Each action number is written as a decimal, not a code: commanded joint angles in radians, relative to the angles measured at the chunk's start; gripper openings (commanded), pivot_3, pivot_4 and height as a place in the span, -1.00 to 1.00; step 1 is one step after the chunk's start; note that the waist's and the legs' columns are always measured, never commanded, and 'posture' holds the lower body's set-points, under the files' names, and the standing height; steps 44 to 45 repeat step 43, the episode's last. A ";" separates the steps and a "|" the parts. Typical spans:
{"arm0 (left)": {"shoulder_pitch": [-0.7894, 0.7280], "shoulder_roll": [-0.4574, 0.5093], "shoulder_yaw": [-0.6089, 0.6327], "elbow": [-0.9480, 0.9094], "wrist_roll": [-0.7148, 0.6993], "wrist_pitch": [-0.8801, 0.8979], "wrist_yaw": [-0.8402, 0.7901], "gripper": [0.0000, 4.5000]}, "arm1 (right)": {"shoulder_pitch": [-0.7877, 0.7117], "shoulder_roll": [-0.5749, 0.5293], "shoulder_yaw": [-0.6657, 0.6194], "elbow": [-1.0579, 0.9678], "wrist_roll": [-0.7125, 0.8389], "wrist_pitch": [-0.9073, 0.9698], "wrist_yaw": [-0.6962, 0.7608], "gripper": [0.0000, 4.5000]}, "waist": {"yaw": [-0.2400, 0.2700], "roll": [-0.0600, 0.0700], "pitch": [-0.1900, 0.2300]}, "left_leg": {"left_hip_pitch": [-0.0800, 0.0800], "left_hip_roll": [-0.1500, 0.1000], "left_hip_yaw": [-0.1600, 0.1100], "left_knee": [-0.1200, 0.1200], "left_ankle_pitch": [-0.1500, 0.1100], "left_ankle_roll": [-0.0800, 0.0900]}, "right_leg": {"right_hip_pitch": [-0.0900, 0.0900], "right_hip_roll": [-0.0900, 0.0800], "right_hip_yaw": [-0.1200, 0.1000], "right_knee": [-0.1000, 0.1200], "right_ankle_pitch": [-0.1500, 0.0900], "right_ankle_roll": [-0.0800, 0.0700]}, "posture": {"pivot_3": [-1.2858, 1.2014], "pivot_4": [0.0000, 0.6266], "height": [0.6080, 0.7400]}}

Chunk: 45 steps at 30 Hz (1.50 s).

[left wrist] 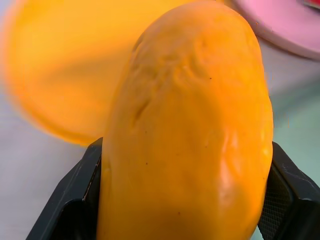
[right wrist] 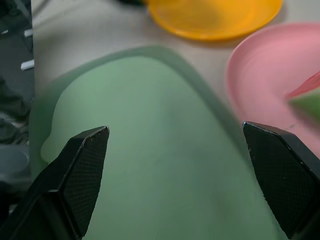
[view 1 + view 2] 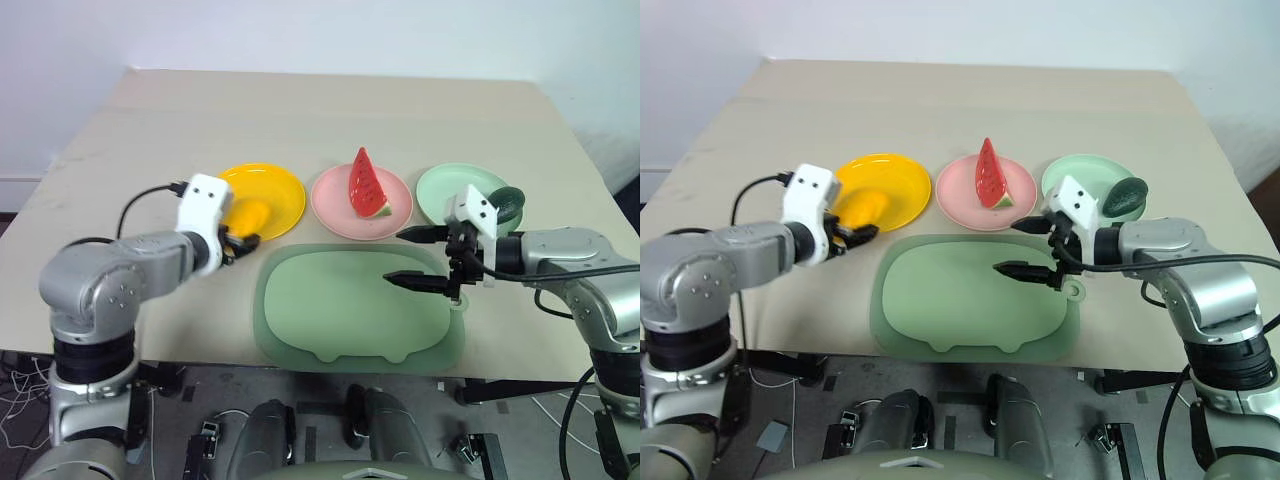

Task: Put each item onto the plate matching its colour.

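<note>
My left gripper [image 3: 241, 241] is shut on the yellow-orange mango [image 1: 190, 135], and its black fingers [image 1: 75, 200] press on both sides of the fruit. It holds the mango [image 3: 251, 214] over the near edge of the yellow plate [image 3: 275, 190]. The red watermelon wedge [image 3: 367, 185] stands on the pink plate [image 3: 335, 210]. The dark green avocado [image 3: 508, 200] lies at the right rim of the mint green plate [image 3: 445, 192]. My right gripper [image 3: 395, 257] is open and holds nothing. It hovers over the right part of the large pale green tray [image 3: 340, 310], pointing left.
The tray lies near the table's front edge, just in front of the three plates. A small tab [image 3: 1072, 291] sticks out of the tray's right side under my right gripper. Bare tabletop [image 3: 330, 110] stretches behind the plates.
</note>
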 commanded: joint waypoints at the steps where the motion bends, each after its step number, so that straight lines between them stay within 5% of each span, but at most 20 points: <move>1: -0.081 0.038 -0.074 0.224 0.128 -0.187 -0.090 0.39 | 0.000 0.016 0.016 -0.040 -0.006 -0.026 -0.036 1.00 | 0.003 0.000 0.000 | 0.000 0.000 0.000 0.000 0.000 0.000 | 0.000 0.000 0.000 0.000 0.000 0.000 | 0.03 -0.52 1.00; 7: -0.187 -0.014 -0.171 0.582 0.281 -0.455 -0.232 0.39 | 0.008 0.026 0.046 -0.051 -0.024 -0.039 -0.092 1.00 | 0.001 -0.001 0.000 | -0.005 0.000 0.000 0.001 0.000 0.000 | -0.003 -0.001 -0.001 -0.001 0.000 0.000 | 0.03 -0.52 1.00; 8: -0.197 -0.022 -0.173 0.606 0.292 -0.474 -0.251 0.71 | 0.013 0.024 0.044 -0.059 -0.021 -0.036 -0.098 1.00 | 0.001 -0.001 0.000 | -0.008 0.000 0.000 0.002 0.000 -0.001 | -0.004 -0.001 -0.002 -0.001 0.000 0.000 | 0.03 -0.52 1.00; 10: -0.207 -0.035 -0.172 0.626 0.308 -0.495 -0.279 0.96 | 0.026 0.016 0.032 -0.072 -0.014 -0.030 -0.108 1.00 | 0.001 -0.001 0.000 | -0.011 0.000 0.001 0.002 0.002 -0.003 | -0.007 -0.001 -0.003 -0.001 0.000 0.000 | 0.03 -0.52 1.00; 22: -0.173 -0.045 0.078 0.287 0.194 -0.402 -0.294 0.99 | 0.037 -0.062 -0.059 -0.004 0.008 -0.030 -0.100 1.00 | 0.000 -0.001 0.000 | -0.011 0.001 -0.002 0.003 0.000 0.000 | -0.007 -0.002 -0.004 0.000 0.001 0.001 | 0.03 -0.52 1.00; 27: 0.003 0.080 0.114 0.057 0.205 -0.485 -0.396 0.99 | 0.050 -0.102 -0.120 0.097 0.004 -0.094 -0.059 1.00 | -0.005 -0.001 0.000 | -0.010 0.001 -0.001 0.002 0.000 0.000 | -0.007 -0.001 -0.003 0.000 0.001 0.001 | 0.03 -0.52 1.00; 33: 0.517 0.224 0.281 -0.165 0.208 -0.710 -0.643 0.99 | 0.111 -0.134 -0.254 0.269 -0.006 -0.179 -0.022 1.00 | -0.016 -0.001 0.001 | -0.011 0.002 0.000 0.002 0.002 -0.003 | -0.008 -0.001 -0.002 0.000 0.000 0.000 | 0.03 -0.52 1.00; 38: 0.737 0.158 0.317 -0.212 0.186 -0.769 -0.659 0.99 | 0.236 -0.186 -0.374 0.305 0.010 -0.227 0.046 1.00 | 0.016 0.000 0.000 | -0.010 0.001 -0.001 0.002 -0.001 0.002 | -0.007 -0.002 -0.003 -0.003 -0.002 -0.002 | 0.03 -0.52 1.00; 45: 0.767 0.090 0.336 -0.230 0.137 -0.769 -0.634 0.99 | 0.281 -0.200 -0.442 0.299 0.024 -0.233 0.059 1.00 | 0.024 0.000 0.000 | -0.010 0.002 0.000 0.003 -0.001 0.002 | -0.007 -0.001 -0.002 -0.002 -0.004 0.001 | 0.03 -0.52 1.00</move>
